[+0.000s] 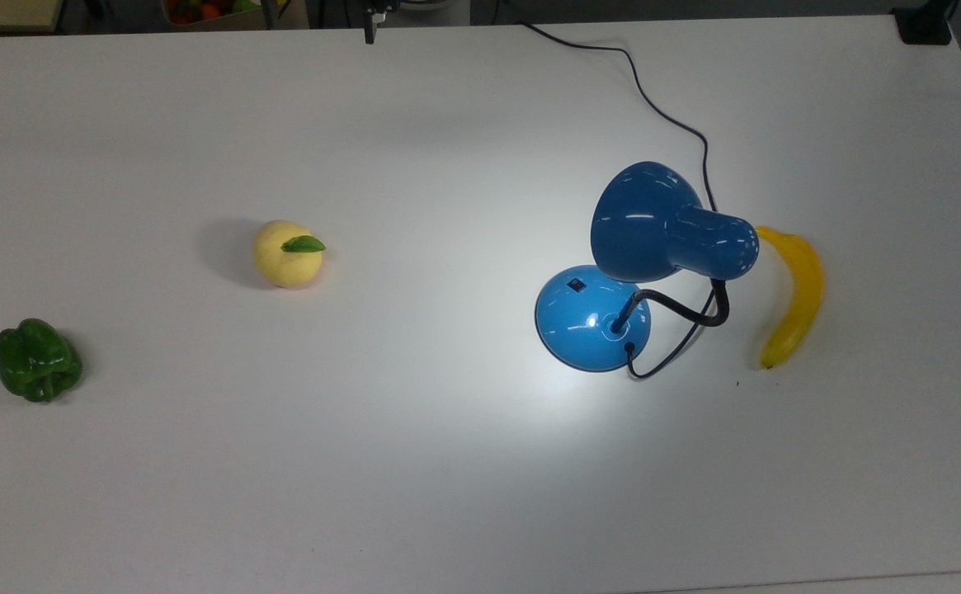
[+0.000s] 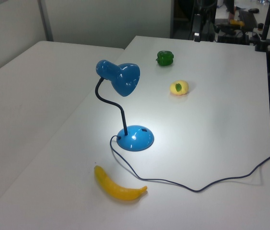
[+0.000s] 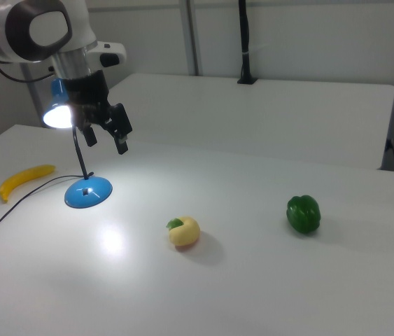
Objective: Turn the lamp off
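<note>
The gripper (image 3: 106,135) is hanging in the air in the right view, its two black fingers (image 3: 122,143) spread apart and holding nothing; it is sitting above the table (image 3: 266,280), overlapping the lamp's lit shade from this angle, though how near it really is I cannot tell; in the top view a dark fingertip of it (image 1: 371,31) is just poking in at the far table edge, well apart from the lamp (image 1: 594,318).

The lamp is glowing; the right view is looking into the bright mouth of its shade (image 3: 58,115), while the top view and left view are showing the glossy blue back of it (image 1: 653,221) and the pool of light on the table around the base. The small black switch (image 1: 576,285) is lying on the domed base, clearest in the top view. The black cord (image 2: 197,188) is trailing off across the table.

A banana (image 1: 793,295) is lying just beside the lamp, on the top view's right; a yellow fruit with a green leaf (image 1: 287,252) is sitting well apart on the top view's left; a green pepper (image 1: 36,360) is sitting farther left.
</note>
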